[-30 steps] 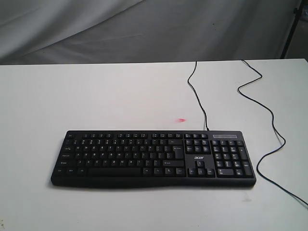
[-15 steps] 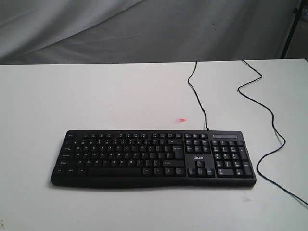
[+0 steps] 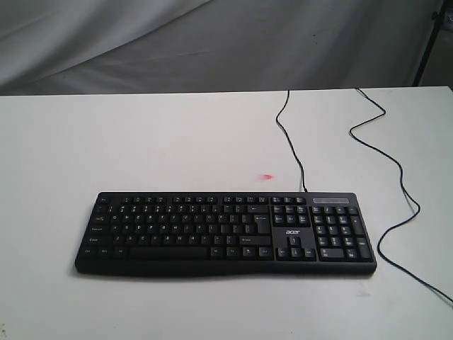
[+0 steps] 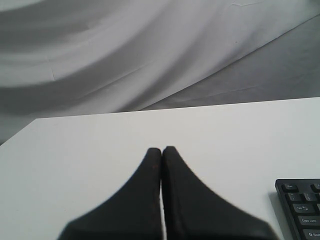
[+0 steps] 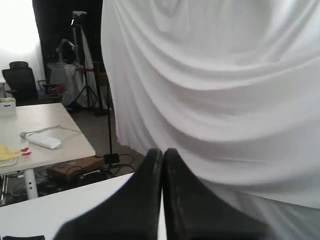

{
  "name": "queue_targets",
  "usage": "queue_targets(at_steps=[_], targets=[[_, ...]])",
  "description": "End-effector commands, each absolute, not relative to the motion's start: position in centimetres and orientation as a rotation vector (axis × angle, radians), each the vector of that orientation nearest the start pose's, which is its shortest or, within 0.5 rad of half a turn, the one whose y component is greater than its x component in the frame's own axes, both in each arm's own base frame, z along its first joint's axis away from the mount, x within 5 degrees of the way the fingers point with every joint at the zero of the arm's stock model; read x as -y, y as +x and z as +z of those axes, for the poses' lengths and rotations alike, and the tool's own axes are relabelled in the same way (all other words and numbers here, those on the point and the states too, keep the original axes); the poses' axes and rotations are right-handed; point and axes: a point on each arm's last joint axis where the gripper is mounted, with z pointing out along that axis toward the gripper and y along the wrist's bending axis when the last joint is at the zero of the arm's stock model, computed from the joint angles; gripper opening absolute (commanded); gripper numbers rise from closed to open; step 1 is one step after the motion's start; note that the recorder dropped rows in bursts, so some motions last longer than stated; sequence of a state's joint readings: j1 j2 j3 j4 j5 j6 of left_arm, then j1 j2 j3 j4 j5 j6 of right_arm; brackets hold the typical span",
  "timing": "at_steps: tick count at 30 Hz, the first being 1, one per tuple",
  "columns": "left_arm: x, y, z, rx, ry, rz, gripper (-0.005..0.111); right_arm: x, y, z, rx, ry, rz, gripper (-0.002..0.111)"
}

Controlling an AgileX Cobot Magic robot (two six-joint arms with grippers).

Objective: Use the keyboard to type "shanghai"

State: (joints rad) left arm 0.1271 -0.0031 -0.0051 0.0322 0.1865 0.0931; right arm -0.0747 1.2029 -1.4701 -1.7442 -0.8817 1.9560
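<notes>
The left gripper (image 4: 161, 150) hangs over bare white table (image 3: 177, 142), its two black fingers pressed together with nothing between them. In its wrist view, the near corner of the black Acer keyboard (image 3: 225, 234) lies just off to one side. In the exterior view neither arm appears. The keyboard lies flat and square near the front edge of the table, with the letter block on the left, the arrow keys and logo in the middle and the number pad (image 3: 341, 228) on the right. A thin black cable (image 3: 291, 142) runs from its back edge toward the grey drape (image 3: 212, 42), and a second cable (image 3: 396, 170) snakes along the right side. The right gripper (image 5: 162, 151) is likewise closed and empty, and points at the drape, away from the keys.

No key appears to have been pressed, so the word looks yet to be started. Closed fingers make a narrow tip that suits typing. The first letter, "s", should sit in the left part of the letter block, nearest the left arm, though the legends are too small to read here. The press should come straight down on one keycap, centred and brief, then lift clear, so that neighbouring keys stay untouched and the keyboard does not slide.
</notes>
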Motion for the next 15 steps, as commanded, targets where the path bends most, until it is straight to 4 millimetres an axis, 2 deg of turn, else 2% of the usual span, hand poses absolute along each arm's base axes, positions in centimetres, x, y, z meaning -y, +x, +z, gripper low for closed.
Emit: queue_targets(at_steps=[1,6,11,15], targets=[[-0.7,5.6,19.7,-1.671,-0.006,0.19,0.001,-5.1,25.9,50.7,-1.428,-0.616,0.658,0.0],[-0.7,5.6,19.7,-1.671,-0.006,0.19,0.001,-4.7,29.6,48.2,-1.441,-0.687,0.548,0.0],[-0.7,5.6,19.7,-1.671,-0.006,0.19,0.001,-3.7,33.1,45.9,-1.484,-0.642,0.434,0.0],[-0.7,5.6,19.7,-1.671,-0.006,0.19,0.001,-2.9,34.8,45.0,-1.501,-0.595,0.328,0.0]])
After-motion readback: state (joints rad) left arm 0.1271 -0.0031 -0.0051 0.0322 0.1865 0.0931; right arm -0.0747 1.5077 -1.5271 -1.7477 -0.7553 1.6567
